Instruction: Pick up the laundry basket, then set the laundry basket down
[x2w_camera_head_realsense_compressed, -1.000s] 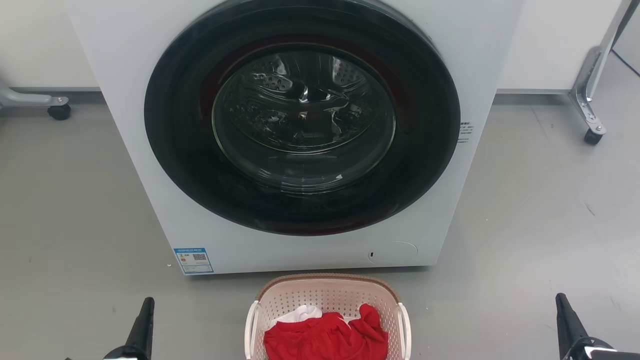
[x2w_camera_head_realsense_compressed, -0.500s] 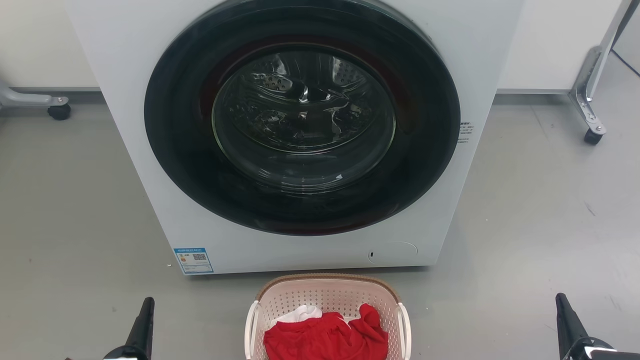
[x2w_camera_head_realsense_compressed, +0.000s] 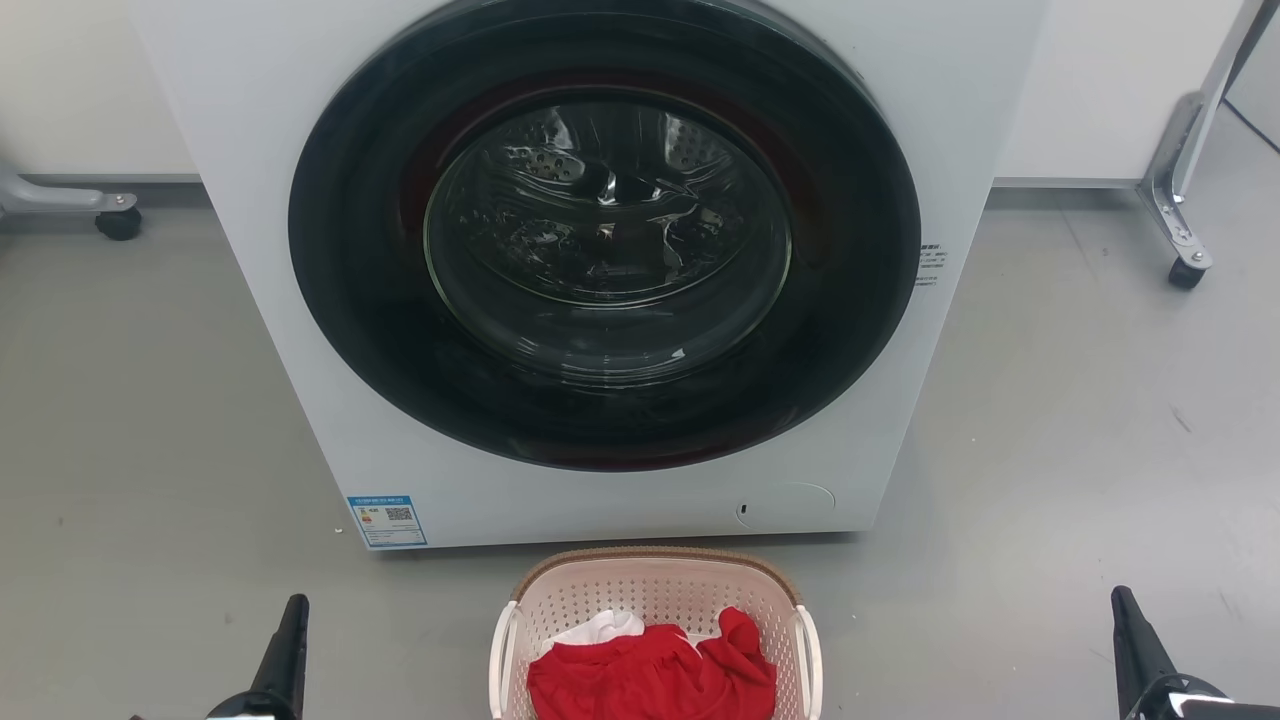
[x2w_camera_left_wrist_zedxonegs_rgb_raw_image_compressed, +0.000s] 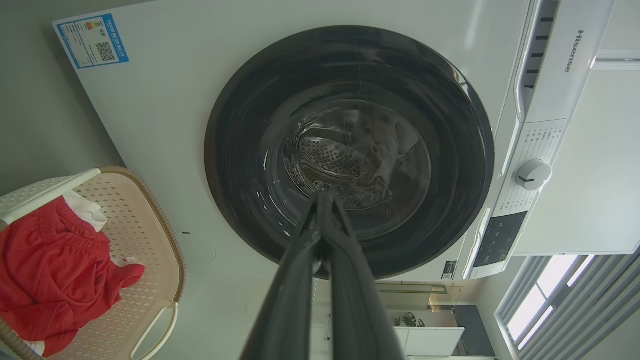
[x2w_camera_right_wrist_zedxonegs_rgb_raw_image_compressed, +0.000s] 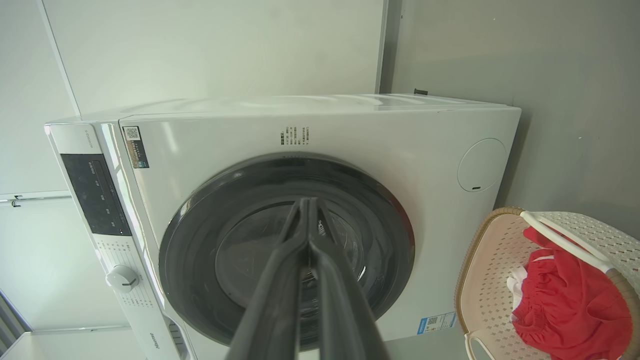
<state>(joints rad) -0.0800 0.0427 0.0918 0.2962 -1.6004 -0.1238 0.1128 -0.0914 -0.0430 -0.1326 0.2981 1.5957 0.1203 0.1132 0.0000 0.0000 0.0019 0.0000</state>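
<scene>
The laundry basket (x2w_camera_head_realsense_compressed: 655, 590) stands on the grey floor just in front of the washer, at the bottom middle of the head view. It is pale pinkish-white with perforated walls, a brown ribbed rim and white side handles. Red and white clothes (x2w_camera_head_realsense_compressed: 655, 675) lie inside it. The basket's perforated wall also appears at the left edge of the left wrist view (x2w_camera_left_wrist_zedxonegs_rgb_raw_image_compressed: 135, 230) and at the right edge of the right wrist view (x2w_camera_right_wrist_zedxonegs_rgb_raw_image_compressed: 492, 280). My left gripper (x2w_camera_head_realsense_compressed: 293, 610) is far to the basket's left, shut and empty, with its fingertips touching (x2w_camera_left_wrist_zedxonegs_rgb_raw_image_compressed: 322, 197). Far to the right, my right gripper (x2w_camera_head_realsense_compressed: 1120, 600) is shut and empty too (x2w_camera_right_wrist_zedxonegs_rgb_raw_image_compressed: 306, 202).
A white front-loading washer (x2w_camera_head_realsense_compressed: 300, 300) with a closed round dark glass door (x2w_camera_head_realsense_compressed: 605, 235) stands right behind the basket. Grey wheeled frame legs stand at the far left (x2w_camera_head_realsense_compressed: 110, 210) and far right (x2w_camera_head_realsense_compressed: 1180, 240). Open grey floor lies on both sides of the basket.
</scene>
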